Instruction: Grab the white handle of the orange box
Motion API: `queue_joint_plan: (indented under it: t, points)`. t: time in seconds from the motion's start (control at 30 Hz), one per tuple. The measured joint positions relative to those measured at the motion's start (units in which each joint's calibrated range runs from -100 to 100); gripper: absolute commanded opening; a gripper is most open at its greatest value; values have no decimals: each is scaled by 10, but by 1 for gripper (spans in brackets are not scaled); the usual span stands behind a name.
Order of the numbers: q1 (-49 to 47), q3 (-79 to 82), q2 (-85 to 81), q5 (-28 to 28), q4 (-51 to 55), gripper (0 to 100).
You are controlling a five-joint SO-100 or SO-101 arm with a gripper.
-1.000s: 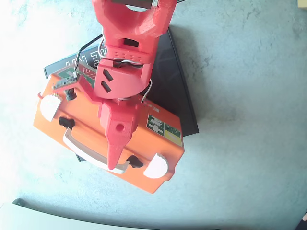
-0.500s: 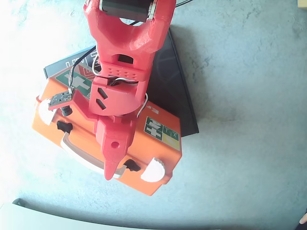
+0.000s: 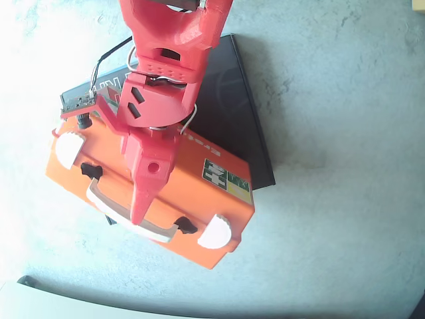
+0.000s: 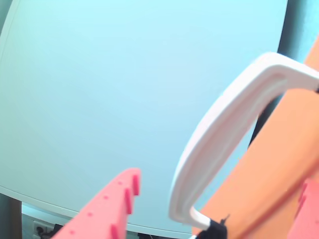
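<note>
The orange box (image 3: pixel 199 199) lies on the table in the overhead view, its white handle (image 3: pixel 156 232) along the front-left side. My red gripper (image 3: pixel 139 216) reaches down over the lid, its tip at the middle of the handle. In the wrist view the curved handle (image 4: pixel 224 129) passes between two red fingers, one at lower left (image 4: pixel 117 206) and one at the right edge (image 4: pixel 309 204). A gap shows between the left finger and the bar, so the gripper (image 4: pixel 219 181) stands open around it. The orange box wall (image 4: pixel 269 164) sits behind the handle.
A flat black box (image 3: pixel 232 113) lies under and behind the orange one. Round white latches (image 3: pixel 68 147) (image 3: pixel 214 232) flank the handle, and a green-and-white sticker (image 3: pixel 227 181) is on the lid. Grey tabletop (image 3: pixel 345 166) spreads to the right; its edge (image 3: pixel 66 302) runs along the bottom.
The gripper tip has shifted left along the handle and pulled back from the box's front edge. The arm's wrist has swung left. The box sits about where it was a second ago.
</note>
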Motion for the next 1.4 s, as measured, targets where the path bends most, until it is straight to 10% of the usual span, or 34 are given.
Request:
queue_joint_plan:
  t: [1.4]
  points:
    - [41,-3,1,6,65,40]
